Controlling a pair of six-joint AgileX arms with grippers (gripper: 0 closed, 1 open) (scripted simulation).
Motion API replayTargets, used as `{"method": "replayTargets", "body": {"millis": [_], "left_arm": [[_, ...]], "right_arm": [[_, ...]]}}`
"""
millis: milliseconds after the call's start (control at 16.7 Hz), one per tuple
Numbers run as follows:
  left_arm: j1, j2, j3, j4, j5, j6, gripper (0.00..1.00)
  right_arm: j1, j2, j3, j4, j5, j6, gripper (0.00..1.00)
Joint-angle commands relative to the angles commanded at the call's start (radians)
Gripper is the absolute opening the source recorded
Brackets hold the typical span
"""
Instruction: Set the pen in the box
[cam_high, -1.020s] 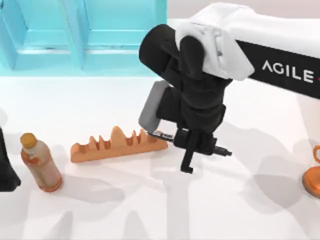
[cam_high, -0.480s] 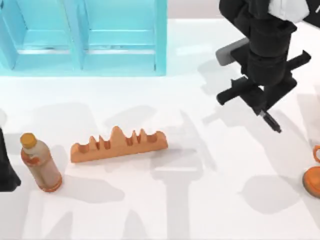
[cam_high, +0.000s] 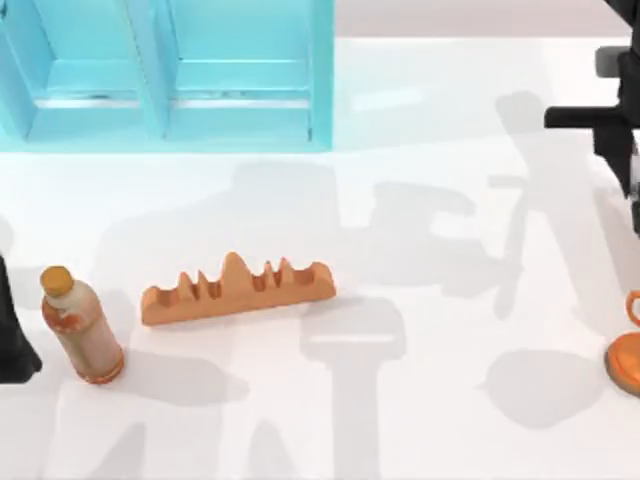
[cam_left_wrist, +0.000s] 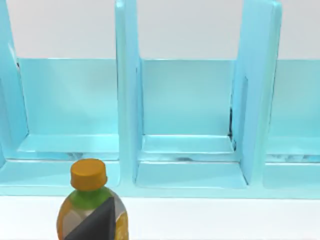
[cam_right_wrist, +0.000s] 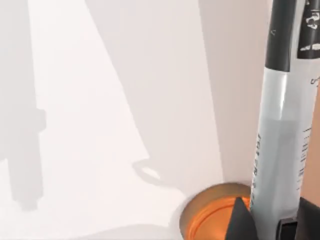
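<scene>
The pen (cam_right_wrist: 280, 150), black with a pale grey printed band, stands upright between the dark fingertips (cam_right_wrist: 242, 220) of my right gripper (cam_right_wrist: 270, 222), which is shut on it. In the top view my right gripper (cam_high: 625, 140) is at the far right edge of the table, well apart from the box. The box (cam_high: 170, 70) is light blue with upright dividers and sits at the back left; it also faces the left wrist camera as the box (cam_left_wrist: 190, 115). My left gripper (cam_high: 10, 345) stays parked at the left edge beside the bottle.
An orange notched block (cam_high: 235, 288) lies left of centre. A bottle (cam_high: 80, 325) with an orange cap stands near the left edge, in front of the box in the left wrist view as the bottle (cam_left_wrist: 90, 200). An orange round object (cam_high: 628, 355) sits below the right gripper, seen as the orange object (cam_right_wrist: 215, 215).
My right arm lifted the pen from beside the orange block and carried it back and to the right, out to the table's right edge. The left arm has stayed still.
</scene>
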Motion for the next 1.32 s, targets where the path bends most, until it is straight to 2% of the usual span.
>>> {"method": "replayTargets", "body": {"millis": [360, 840, 1020, 1320], "left_arm": [[0.000, 0.000, 0.000, 0.000, 0.000, 0.000, 1.00], [0.000, 0.000, 0.000, 0.000, 0.000, 0.000, 1.00], [0.000, 0.000, 0.000, 0.000, 0.000, 0.000, 1.00], [0.000, 0.000, 0.000, 0.000, 0.000, 0.000, 1.00]], "right_arm": [[-0.197, 0.056, 0.090, -0.107, 0.009, 0.275, 0.00], [-0.532, 0.115, 0.217, -0.242, 0.018, 0.724, 0.00], [-0.583, 0.109, 0.225, -0.263, 0.017, 0.791, 0.00], [-0.579, 0.110, 0.224, -0.261, 0.017, 0.792, 0.00]]}}
